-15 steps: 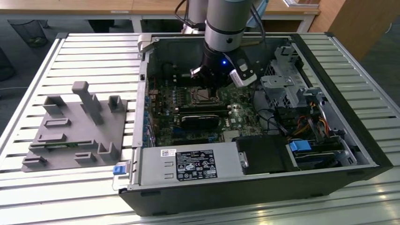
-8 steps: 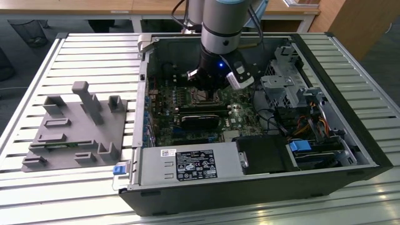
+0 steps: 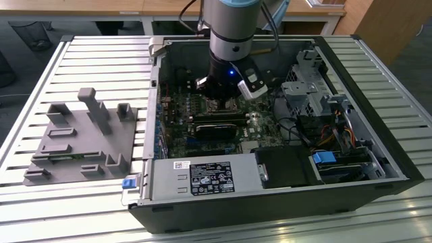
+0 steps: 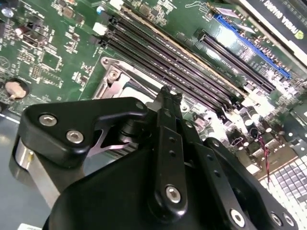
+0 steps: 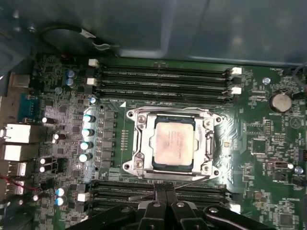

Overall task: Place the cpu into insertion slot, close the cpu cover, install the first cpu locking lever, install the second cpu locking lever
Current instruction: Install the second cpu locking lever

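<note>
The cpu (image 5: 173, 140) sits in the insertion slot (image 5: 139, 143) under the closed cpu cover (image 5: 207, 139) — the gripper (image 5: 165, 191), fingers pressed together and empty, hovers just beside it.

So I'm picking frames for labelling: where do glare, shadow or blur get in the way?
In the first wrist view, the cpu in the cpu cover is evenly lit, with glare on the green board beside it. In the second wrist view, the gripper is a dark blurred mass hiding most of the socket. In the exterior view, the arm shades the board; a blue light glows on the wrist.
</note>
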Action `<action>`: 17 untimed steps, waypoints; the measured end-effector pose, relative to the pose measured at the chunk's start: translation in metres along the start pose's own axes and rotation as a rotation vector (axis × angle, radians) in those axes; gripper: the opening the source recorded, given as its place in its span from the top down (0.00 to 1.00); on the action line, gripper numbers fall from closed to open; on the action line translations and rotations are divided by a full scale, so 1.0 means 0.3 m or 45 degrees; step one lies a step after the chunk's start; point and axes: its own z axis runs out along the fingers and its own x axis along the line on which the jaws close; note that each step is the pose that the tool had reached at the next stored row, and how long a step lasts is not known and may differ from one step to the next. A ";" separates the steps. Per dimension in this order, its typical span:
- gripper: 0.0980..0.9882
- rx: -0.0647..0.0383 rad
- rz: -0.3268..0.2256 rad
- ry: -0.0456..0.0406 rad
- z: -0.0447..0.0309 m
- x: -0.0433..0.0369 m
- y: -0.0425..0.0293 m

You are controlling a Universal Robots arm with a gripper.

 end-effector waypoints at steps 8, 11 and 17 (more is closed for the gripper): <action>0.97 -0.031 0.000 -0.001 0.027 0.008 -0.010; 0.97 -0.058 0.000 -0.002 0.027 0.013 -0.020; 0.97 -0.069 0.000 -0.002 0.030 0.031 -0.038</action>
